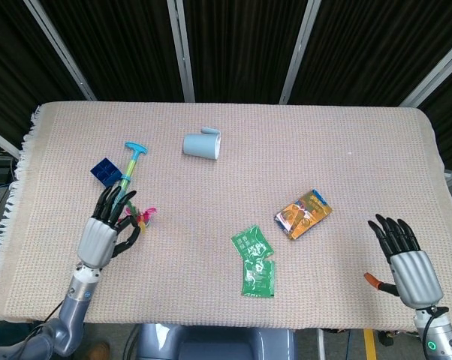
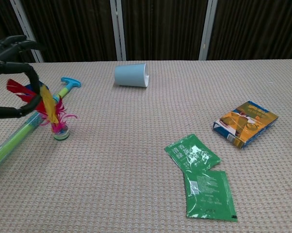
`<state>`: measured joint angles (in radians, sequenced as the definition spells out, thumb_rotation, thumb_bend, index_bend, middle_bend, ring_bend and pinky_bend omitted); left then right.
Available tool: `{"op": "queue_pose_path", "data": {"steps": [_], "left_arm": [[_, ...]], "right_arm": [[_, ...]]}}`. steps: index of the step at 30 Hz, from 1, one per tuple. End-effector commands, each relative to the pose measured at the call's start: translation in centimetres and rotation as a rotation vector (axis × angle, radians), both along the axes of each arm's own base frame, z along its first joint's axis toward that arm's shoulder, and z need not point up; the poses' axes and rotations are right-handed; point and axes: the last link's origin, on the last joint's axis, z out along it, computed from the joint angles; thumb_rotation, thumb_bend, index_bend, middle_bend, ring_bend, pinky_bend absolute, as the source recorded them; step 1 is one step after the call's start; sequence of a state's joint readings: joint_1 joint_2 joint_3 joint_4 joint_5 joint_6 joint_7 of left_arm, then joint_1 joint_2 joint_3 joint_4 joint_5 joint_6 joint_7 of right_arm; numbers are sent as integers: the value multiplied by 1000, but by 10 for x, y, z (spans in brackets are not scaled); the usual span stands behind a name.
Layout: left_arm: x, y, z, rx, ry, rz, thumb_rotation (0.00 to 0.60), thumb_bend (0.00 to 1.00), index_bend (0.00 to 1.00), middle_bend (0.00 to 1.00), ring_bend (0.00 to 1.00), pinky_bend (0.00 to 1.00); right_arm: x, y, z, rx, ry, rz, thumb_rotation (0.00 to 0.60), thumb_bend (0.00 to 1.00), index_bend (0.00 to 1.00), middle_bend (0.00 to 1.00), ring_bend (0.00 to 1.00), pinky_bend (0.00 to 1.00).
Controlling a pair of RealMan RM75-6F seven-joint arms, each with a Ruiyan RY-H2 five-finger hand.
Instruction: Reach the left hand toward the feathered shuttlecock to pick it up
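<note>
1. The left hand [image 1: 106, 229] sits at the table's [image 1: 346, 135] 8 o'clock side. In the chest view its dark fingers [image 2: 15, 43] curl at the far left edge of the frame.
2. The feathered shuttlecock [image 2: 51, 114] stands upright on its round base, red, yellow and pink feathers pointing up. The feathers lie between the left hand's curled thumb and fingers. Whether they are actually pinched or only loosely ringed, I cannot tell.
3. In the head view the shuttlecock [image 1: 142, 217] shows just at the hand's 2 o'clock.
4. A long green and blue water squirter [image 1: 117, 202] lies beside the shuttlecock, its handle toward 12 o'clock. A small dark blue box [image 1: 104, 172] rests against its left side.
5. A pale blue cup [image 1: 202, 144] lies on its side at the table's 11 o'clock.
6. Two green packets [image 1: 254, 262] lie touching near the centre, toward 6 o'clock. An orange packet [image 1: 303, 214] sits at their 2 o'clock, apart from them.
7. The right hand [image 1: 408, 259] hovers at the table's 4 o'clock edge, fingers spread, holding nothing.
</note>
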<state>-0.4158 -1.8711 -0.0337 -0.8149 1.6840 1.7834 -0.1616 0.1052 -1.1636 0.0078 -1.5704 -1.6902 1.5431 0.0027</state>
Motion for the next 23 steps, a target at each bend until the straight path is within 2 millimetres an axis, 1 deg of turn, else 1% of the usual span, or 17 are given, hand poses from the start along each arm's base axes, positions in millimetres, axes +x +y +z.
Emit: {"op": "queue_pose_path", "data": {"steps": [1, 3, 4, 6, 7, 9, 12, 14, 17, 19, 21, 23], "left_arm": [[-14, -11, 18, -2, -17, -17, 600, 609, 594, 79, 0, 0], [-17, -14, 25, 1, -22, -24, 600, 572, 400, 35, 0, 0], [-20, -17, 30, 3, -26, -24, 600, 537, 270, 15, 0, 0], [-25, -23, 41, 8, -30, -8, 600, 470, 89, 0, 0, 0], [-27, -25, 44, 7, -30, 0, 600, 439, 34, 0, 0, 0], [-31, -33, 56, 4, -29, 28, 600, 394, 0, 0, 0, 0], [-41, -46, 77, 23, 17, 108, 600, 342, 33, 0, 0, 0], [-52, -60, 94, 32, 95, 226, 600, 302, 39, 0, 0, 0], [-76, -88, 126, 19, 217, 493, 600, 267, 40, 0, 0, 0], [-84, -98, 140, 17, 257, 622, 600, 260, 40, 0, 0, 0], [-89, -100, 150, 33, 279, 714, 600, 258, 40, 0, 0, 0], [-91, -99, 155, 37, 272, 760, 600, 258, 41, 0, 0, 0]], "right_arm": [[0, 0, -1, 3, -2, -4, 600, 76, 0, 0, 0, 0], [-1, -1, -2, 4, -5, -7, 600, 76, 0, 0, 0, 0], [-1, -1, -2, 6, -5, -9, 600, 77, 0, 0, 0, 0], [-1, -2, -2, 9, -4, -12, 600, 77, 0, 0, 0, 0], [-1, -2, -2, 9, -3, -13, 600, 77, 0, 0, 0, 0], [-1, -2, -2, 10, -1, -15, 600, 77, 0, 0, 0, 0], [-2, -1, -1, 12, 4, -26, 600, 77, 0, 0, 0, 0], [-3, -2, -1, 14, 14, -40, 600, 77, 0, 0, 0, 0], [-4, -3, 1, 18, 29, -68, 600, 77, 0, 0, 0, 0], [-6, -3, 1, 18, 37, -84, 600, 78, 0, 0, 0, 0], [-7, -4, 3, 16, 49, -104, 600, 78, 0, 0, 0, 0], [-7, -4, 3, 13, 56, -117, 600, 78, 0, 0, 0, 0]]}}
